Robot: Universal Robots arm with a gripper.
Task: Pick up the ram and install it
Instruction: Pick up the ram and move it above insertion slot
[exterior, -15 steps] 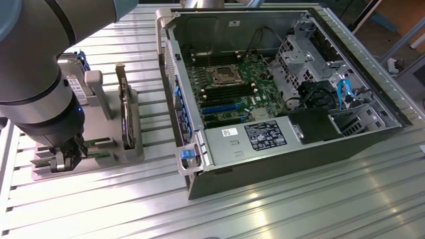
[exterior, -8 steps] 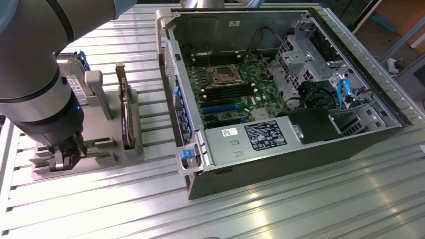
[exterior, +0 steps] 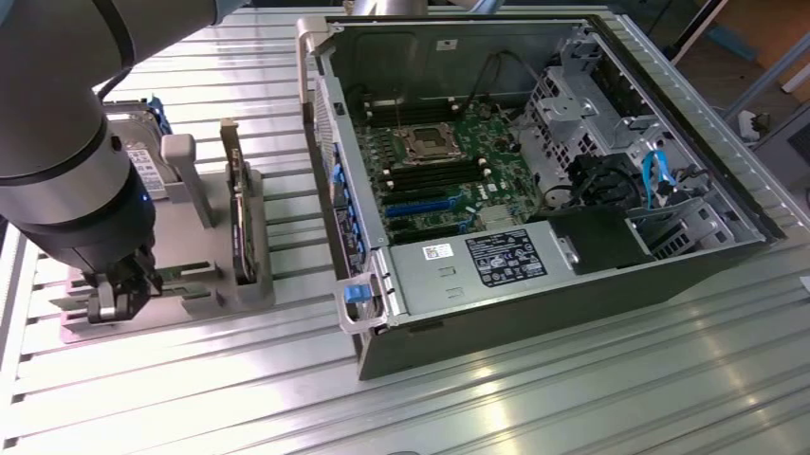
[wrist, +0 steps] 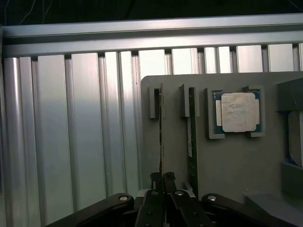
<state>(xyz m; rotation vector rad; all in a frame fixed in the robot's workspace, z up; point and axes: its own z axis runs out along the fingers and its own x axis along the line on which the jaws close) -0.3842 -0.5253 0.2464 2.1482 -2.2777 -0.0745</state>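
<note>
The ram (wrist: 161,132) is a thin green stick seen edge-on, lifted just above its slot in the grey holder (wrist: 227,165). My gripper (wrist: 162,177) is shut on its middle, one finger on each side of the board. A second ram stick (wrist: 191,137) stands in the neighbouring slot, untouched. In the exterior view my gripper (exterior: 117,299) is down at the front end of the grey holder (exterior: 203,305), at that view's left, well apart from the open computer case (exterior: 532,171). The motherboard's long memory slots (exterior: 431,175) lie inside the case.
A processor chip (wrist: 236,111) sits in a recess of the holder beside the sticks. An expansion card (exterior: 234,204) and a hard drive (exterior: 137,142) stand upright in the holder. The ribbed aluminium table (exterior: 532,379) extends in front of the case.
</note>
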